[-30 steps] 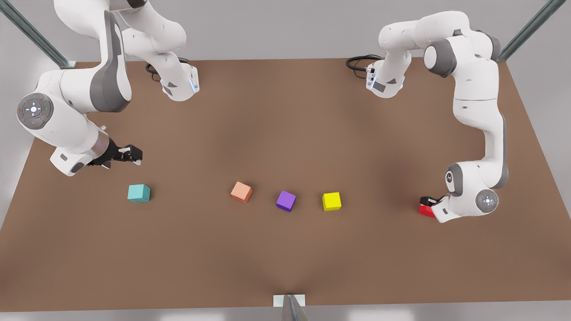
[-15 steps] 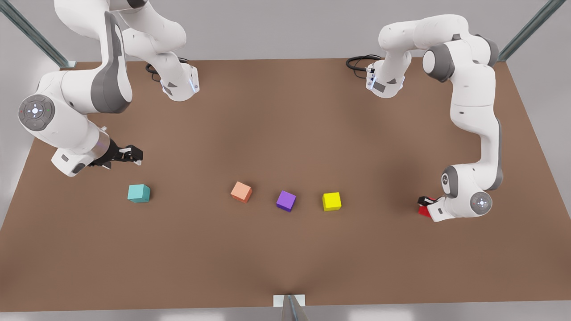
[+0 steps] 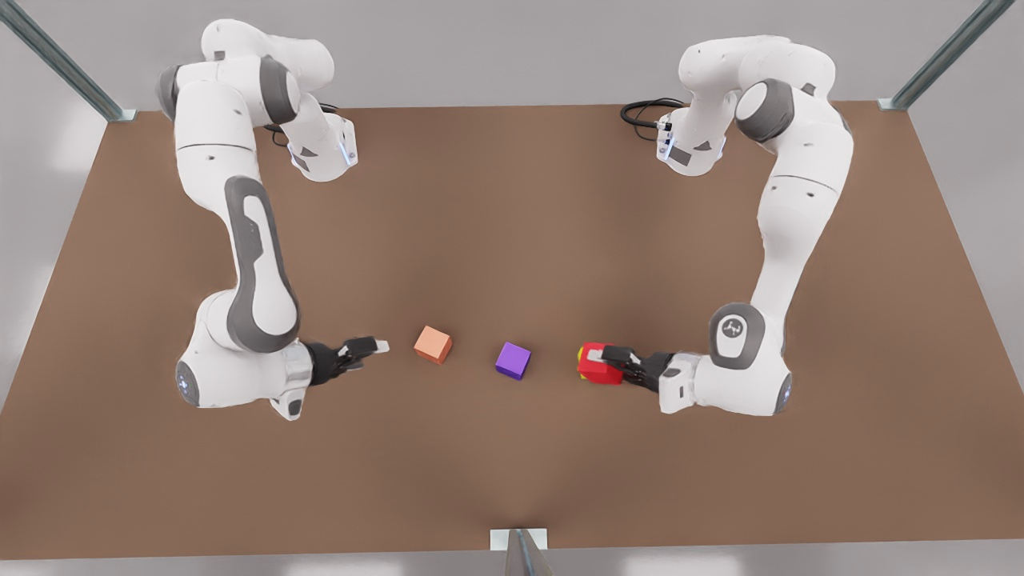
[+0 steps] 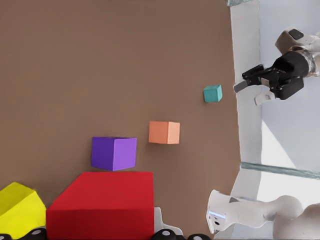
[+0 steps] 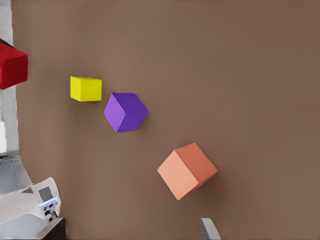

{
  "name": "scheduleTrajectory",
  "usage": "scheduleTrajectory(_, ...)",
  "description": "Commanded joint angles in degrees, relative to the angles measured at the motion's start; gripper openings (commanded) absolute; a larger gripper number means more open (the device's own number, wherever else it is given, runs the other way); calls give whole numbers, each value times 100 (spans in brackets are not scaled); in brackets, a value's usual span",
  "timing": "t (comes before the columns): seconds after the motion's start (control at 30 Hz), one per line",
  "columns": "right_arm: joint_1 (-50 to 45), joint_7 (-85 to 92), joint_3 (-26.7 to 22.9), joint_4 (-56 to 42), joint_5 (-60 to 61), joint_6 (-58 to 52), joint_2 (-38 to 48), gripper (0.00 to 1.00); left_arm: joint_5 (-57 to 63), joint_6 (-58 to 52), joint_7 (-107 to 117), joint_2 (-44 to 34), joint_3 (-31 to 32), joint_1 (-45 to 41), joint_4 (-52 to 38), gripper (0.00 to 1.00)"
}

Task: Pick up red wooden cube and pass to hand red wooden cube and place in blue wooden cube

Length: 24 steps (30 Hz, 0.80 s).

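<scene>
The left gripper's fingers are clamped on the red cube. The right gripper's fingers stand apart with nothing between them.

Half a second ago the left gripper sat over the red cube far out at the front view's right edge of the table. It has since carried the cube inward. The cube now hangs at 3 o'clock of the purple cube and covers most of the yellow cube, so it appears to be lifted off the table.

The right arm has also swung in from the far front-view left. Its gripper now points along the row, at 9 o'clock of the orange cube and just beside it.

The two grippers face each other across the orange and purple cubes. I judge the pick-up done and the hand-over being set up, though the gap between the grippers is not yet closed.

The blue cube appears in the left wrist view beyond the orange one. In the front view, the right arm now stands over the spot where it lay. After taking the red cube, the right arm will have to back off toward 9 o'clock to reach that cube.
</scene>
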State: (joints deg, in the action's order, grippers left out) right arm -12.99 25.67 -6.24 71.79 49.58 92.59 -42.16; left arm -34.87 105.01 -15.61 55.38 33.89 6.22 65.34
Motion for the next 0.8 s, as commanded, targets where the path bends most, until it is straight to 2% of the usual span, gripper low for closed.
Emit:
scheduleTrajectory(0.0, -2, 7039, 97, -349, 1721, 83, -424, 100, -845, 204, 2343, 386, 416, -41, -303, 68)
scheduleTrajectory(0.1, -46, 8217, 360, -552, 2222, 1049, -715, 100, -1364, 766, 2343, 465, 513, -182, -303, 68)
scheduleTrajectory(0.17, -64, 8612, 773, -595, 2539, 1674, -855, 100, -1443, 952, 2334, 465, 522, -261, -294, 68)
scheduleTrajectory(0.43, -301, 9922, 1336, -569, 3655, 2034, -1128, 100, -1443, 846, 2308, 483, 522, -235, -267, 68)
scheduleTrajectory(0.63, -591, 10063, 1354, -596, 4103, 2438, -1216, 100, -1382, 776, 1544, 465, 522, -244, -259, 68)
scheduleTrajectory(0.77, -609, 10054, 1591, -622, 4139, 2729, -1277, 100, -1391, 776, 1376, 483, 513, -235, -241, 67)
